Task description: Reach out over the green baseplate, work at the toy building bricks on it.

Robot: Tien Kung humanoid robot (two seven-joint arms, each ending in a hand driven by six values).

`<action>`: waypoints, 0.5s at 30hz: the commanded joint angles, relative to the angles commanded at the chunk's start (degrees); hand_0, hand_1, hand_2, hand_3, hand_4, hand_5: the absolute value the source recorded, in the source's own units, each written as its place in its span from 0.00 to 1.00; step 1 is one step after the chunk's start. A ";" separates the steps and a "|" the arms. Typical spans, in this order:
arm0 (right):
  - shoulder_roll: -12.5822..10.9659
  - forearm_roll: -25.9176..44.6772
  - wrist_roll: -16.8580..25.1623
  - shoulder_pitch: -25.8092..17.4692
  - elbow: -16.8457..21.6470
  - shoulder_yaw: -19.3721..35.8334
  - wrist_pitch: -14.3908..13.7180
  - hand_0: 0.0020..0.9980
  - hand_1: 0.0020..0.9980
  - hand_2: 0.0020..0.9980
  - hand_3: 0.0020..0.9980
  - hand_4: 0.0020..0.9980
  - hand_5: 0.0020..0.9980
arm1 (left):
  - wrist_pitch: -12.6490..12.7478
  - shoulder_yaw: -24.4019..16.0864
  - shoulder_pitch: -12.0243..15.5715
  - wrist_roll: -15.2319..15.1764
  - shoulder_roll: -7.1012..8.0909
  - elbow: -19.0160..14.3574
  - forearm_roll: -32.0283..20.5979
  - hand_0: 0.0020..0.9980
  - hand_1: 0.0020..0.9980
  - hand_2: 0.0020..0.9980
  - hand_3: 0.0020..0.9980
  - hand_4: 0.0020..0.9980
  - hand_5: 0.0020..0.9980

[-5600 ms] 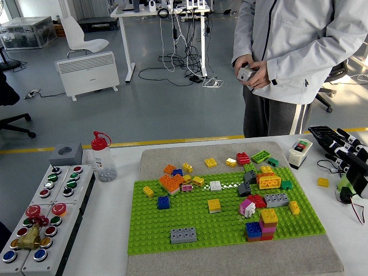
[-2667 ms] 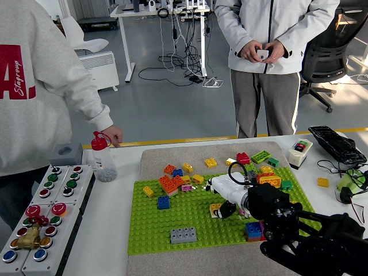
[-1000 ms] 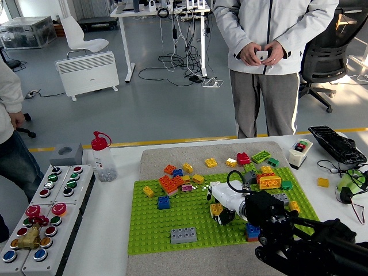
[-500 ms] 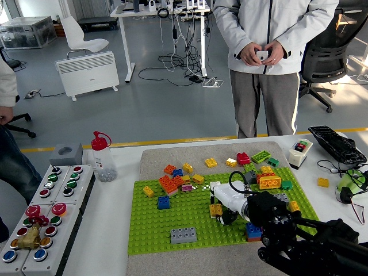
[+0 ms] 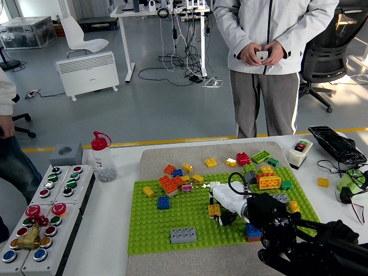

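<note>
Bright even indoor light, sunlight patches upper right, sharp focus, soft shadows

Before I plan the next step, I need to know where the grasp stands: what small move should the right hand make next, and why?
Probably a short lift straight up. The right hand seems curled around the small yellow brick in the middle of the green baseplate, with the grey brick well clear, so raising it would show whether the grasp holds.

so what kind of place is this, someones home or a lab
Most likely a robotics lab or workshop, not a home. A person stands watching past the table, which carries a panel of push buttons; behind are a cable-strewn desk and an office chair.
</note>
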 joint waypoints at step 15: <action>-2.94 -2.26 -0.09 -0.68 7.01 5.53 -1.72 0.52 0.49 0.51 0.52 0.60 0.14 | 0.08 -0.01 0.23 -0.08 0.07 0.00 -0.02 0.68 0.69 0.67 0.61 0.35 1.00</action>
